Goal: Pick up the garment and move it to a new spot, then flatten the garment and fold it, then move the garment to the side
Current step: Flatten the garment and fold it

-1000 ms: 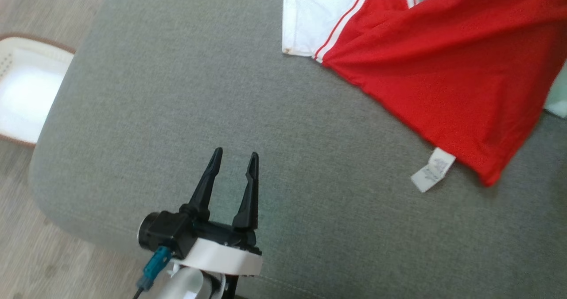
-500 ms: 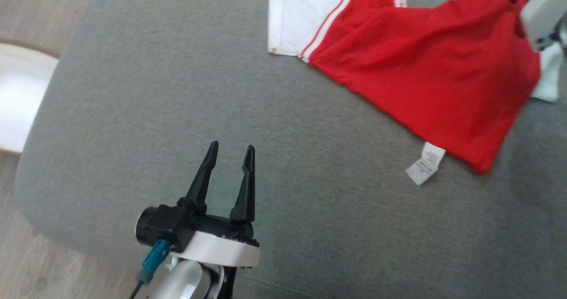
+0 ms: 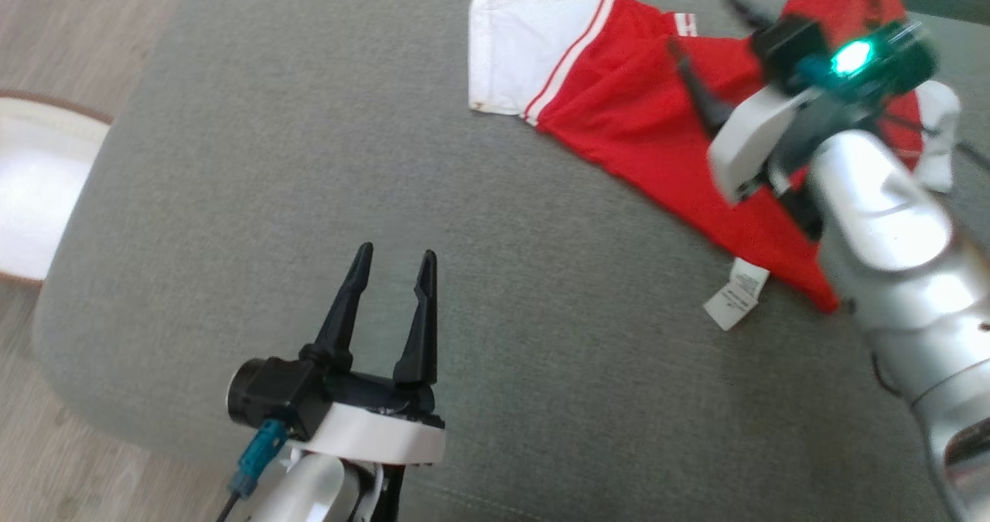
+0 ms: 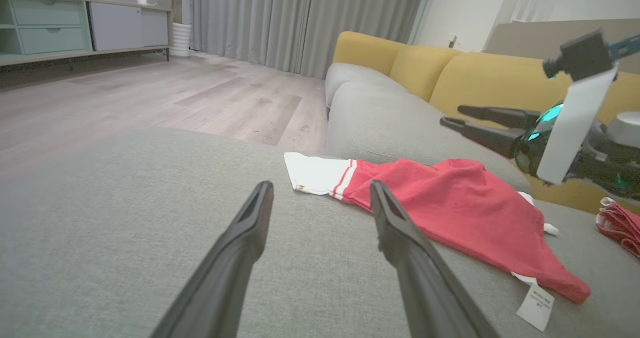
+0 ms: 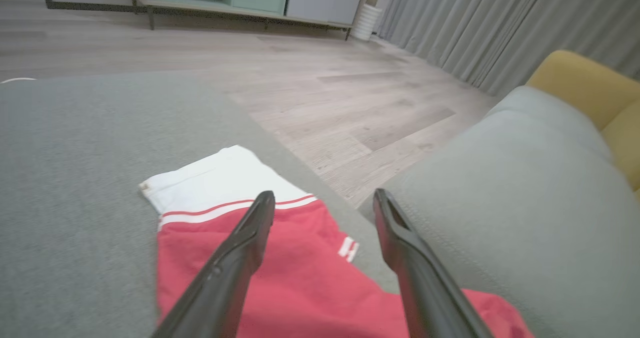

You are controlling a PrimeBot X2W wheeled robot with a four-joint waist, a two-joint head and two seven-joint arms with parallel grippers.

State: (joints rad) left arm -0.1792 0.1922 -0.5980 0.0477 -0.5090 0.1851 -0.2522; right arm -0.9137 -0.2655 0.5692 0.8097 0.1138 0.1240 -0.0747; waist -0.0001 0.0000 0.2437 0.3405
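Head view first: what is laid on the grey cushion [image 3: 309, 158]?

— A red garment [image 3: 619, 112] is spread toward the far right of it. The cloth is thin, softly creased, and drawn to a point at the near corner. A white panel [image 3: 518, 50], crossed by a thin red stripe, is joined to its left end. A small rectangular care label [image 3: 735, 294], white and papery, is turned out at the near hem.

— How is the cushion itself made?

— It is covered in a coarse, flecked weave. Its corner is rounded, and a stitched seam is seen along the near edge.

— And the right gripper [image 3: 700, 19]?

— It is blurred in that view and is held over the red cloth. In the right wrist view its two tapered black fingers are spread wide, with nothing caught between them. In the left wrist view it is seen above the garment, clear of it.

— The left gripper [image 3: 395, 253]?

— It is held over bare cushion, well apart from the garment. Its fingers are likewise parted, and nothing is gripped.

— What else is noted?

— A white container [image 3: 31, 182] with a brown rim is set on the pale plank floor [image 3: 77, 11] beside the cushion. Rounded mustard-yellow sofa backs [image 4: 475, 77] are seen behind it in the left wrist view.
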